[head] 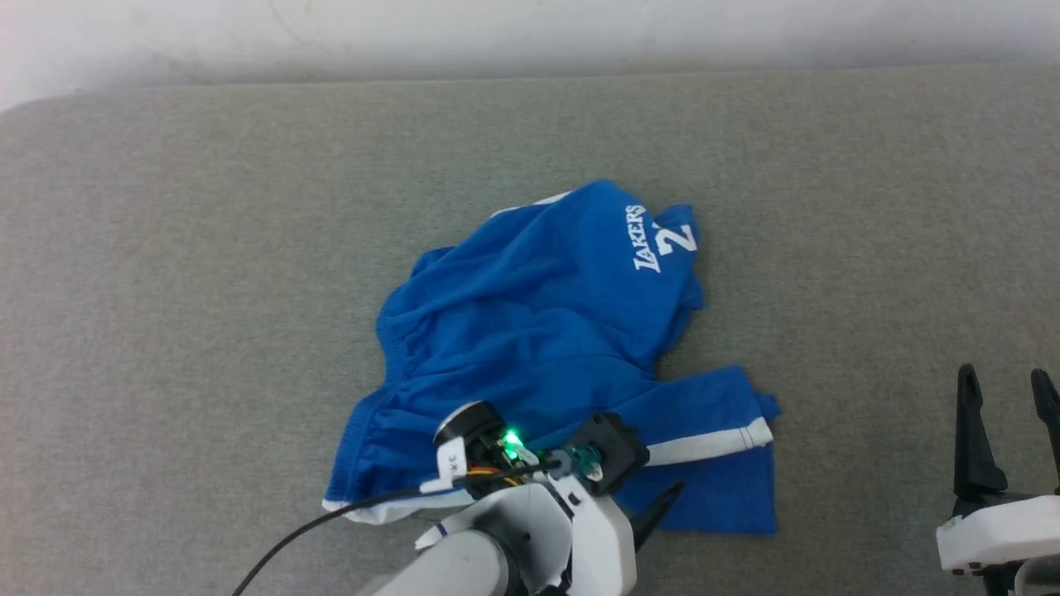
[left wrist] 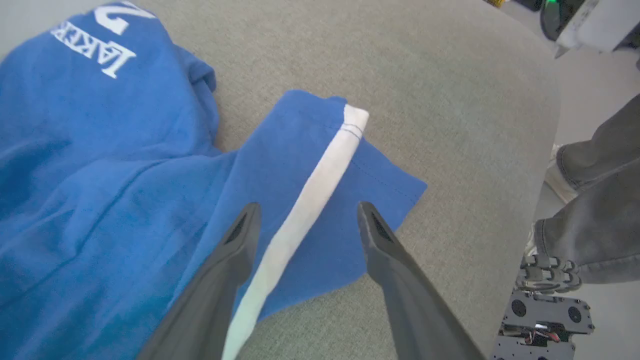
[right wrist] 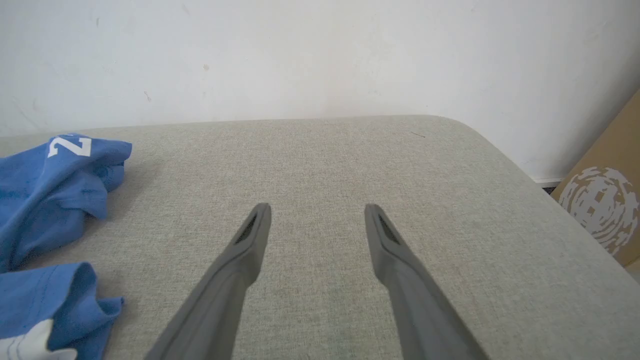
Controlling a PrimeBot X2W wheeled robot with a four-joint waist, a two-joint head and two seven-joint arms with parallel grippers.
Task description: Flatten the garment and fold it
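The garment [head: 538, 331], bright blue shorts with white "LAKERS" lettering on one leg, lies crumpled in the middle of the grey padded surface [head: 166, 248]. Its lettered leg bunches toward the far side. The other leg lies flat at the near right with a white stripe [left wrist: 320, 175] along it. My left arm [head: 530, 497] reaches over the near edge of the shorts. My left gripper [left wrist: 307, 210] is open just above that leg, its fingers on either side of the white stripe, holding nothing. My right gripper [head: 1006, 406] stands open at the lower right over bare surface [right wrist: 317, 210], well clear of the garment [right wrist: 50, 190].
A white wall [head: 530, 33] runs behind the surface. The surface ends in a rounded corner [right wrist: 480, 135] at the far right, with a cardboard box [right wrist: 605, 210] beyond it. A person's legs in grey trousers [left wrist: 595, 200] stand beside the right edge.
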